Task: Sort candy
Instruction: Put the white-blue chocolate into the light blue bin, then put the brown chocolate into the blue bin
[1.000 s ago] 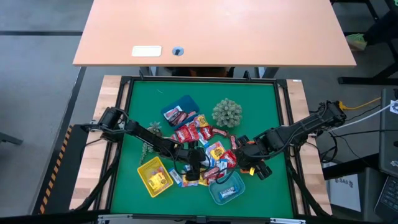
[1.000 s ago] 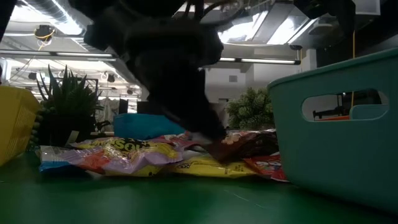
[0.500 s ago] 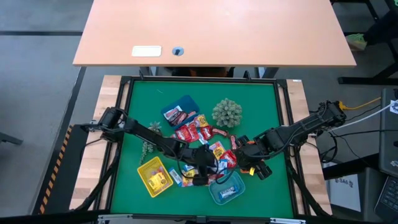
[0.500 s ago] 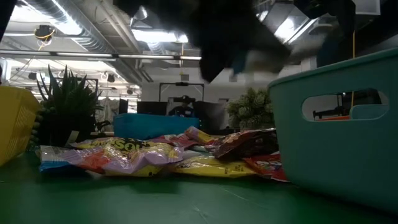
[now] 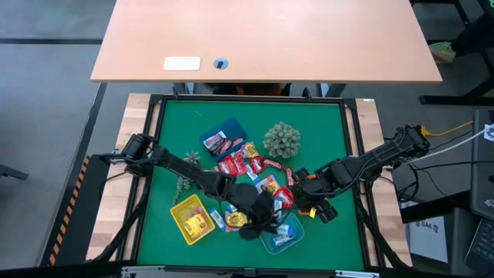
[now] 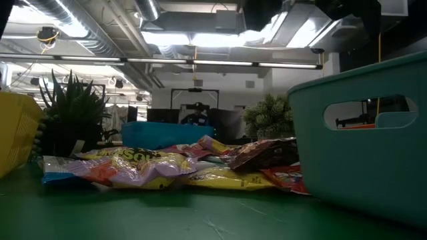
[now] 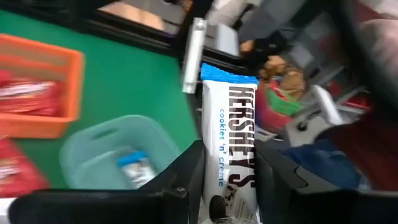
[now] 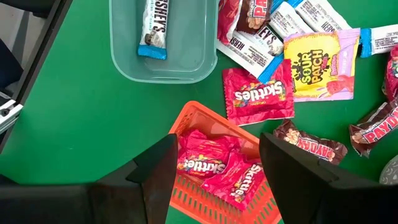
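Observation:
My left gripper (image 7: 230, 168) is shut on a blue-and-white Hershey's bar (image 7: 231, 130) and hovers at the teal tray (image 7: 118, 155), near the table's front; in the high view it is the dark mass (image 5: 258, 218). One similar bar (image 8: 155, 22) lies in that teal tray (image 8: 124, 56). My right gripper (image 8: 217, 142) is open above the orange tray (image 8: 205, 121), which holds red Skittles packs (image 8: 214, 168). The candy pile (image 5: 251, 166) lies flat on the green mat, mid-table, and shows in the low view (image 6: 167, 167). My left gripper pinches the Hershey's bar between its two fingers (image 7: 189, 171), which press on the bar's long edges at its lower part (image 7: 233, 186). The bar lies along the fingers, its blue end (image 7: 229, 73) sticking out past the tips. It is lifted clear of the table.
A yellow tray (image 5: 191, 218) sits near the front left, a blue tray (image 5: 220, 135) farther back. A round spiky plant (image 5: 282, 140) and a smaller one (image 5: 185, 166) stand beside the pile. In the low view the teal tray wall (image 6: 360, 133) fills the right side.
My left gripper rose from the candy pile and moved toward the table's right and near edge, to the teal tray, carrying the Hershey's bar clear of the mat. In the low view it left the pile and passed upward out of the picture.

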Controlling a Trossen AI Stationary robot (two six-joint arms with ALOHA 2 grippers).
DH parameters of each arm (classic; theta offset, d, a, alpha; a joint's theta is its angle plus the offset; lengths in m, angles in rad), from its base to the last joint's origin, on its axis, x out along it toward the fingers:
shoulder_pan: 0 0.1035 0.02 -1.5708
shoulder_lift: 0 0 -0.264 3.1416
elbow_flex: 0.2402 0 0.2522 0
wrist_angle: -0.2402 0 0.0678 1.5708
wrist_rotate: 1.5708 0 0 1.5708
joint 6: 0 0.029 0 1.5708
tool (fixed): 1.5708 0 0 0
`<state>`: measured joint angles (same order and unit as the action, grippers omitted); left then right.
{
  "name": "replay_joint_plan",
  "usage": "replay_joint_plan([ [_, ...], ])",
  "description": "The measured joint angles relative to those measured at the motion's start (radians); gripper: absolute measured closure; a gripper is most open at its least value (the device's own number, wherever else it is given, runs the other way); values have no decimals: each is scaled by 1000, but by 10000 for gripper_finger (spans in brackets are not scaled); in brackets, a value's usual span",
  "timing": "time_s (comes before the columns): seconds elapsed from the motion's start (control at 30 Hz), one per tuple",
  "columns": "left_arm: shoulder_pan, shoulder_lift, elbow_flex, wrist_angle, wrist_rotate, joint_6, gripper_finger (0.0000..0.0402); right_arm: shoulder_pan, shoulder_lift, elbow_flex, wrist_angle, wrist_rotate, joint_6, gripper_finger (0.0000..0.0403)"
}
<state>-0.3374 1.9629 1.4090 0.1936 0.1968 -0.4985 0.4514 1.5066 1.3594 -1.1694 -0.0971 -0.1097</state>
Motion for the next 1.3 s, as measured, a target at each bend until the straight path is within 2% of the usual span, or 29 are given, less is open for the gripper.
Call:
replay_joint_plan([
  [0.27, -48, 15, 0, 4, -131, 9, 293, 0, 0, 0, 1, 0, 0, 175],
  [0.73, -34, 76, 0, 91, -133, -51, 281, 0, 0, -1, 20, 0, 0, 175],
  [1.07, -30, 76, 0, 69, -150, -52, 213, 0, 0, -1, 19, 0, -1, 175],
  [1.17, -22, 76, 0, 50, -149, -14, 205, 0, 0, -1, 19, 4, -1, 175],
  [1.3, -6, 76, 0, 50, -133, 39, 208, 0, 0, -1, 20, 67, -2, 175],
])
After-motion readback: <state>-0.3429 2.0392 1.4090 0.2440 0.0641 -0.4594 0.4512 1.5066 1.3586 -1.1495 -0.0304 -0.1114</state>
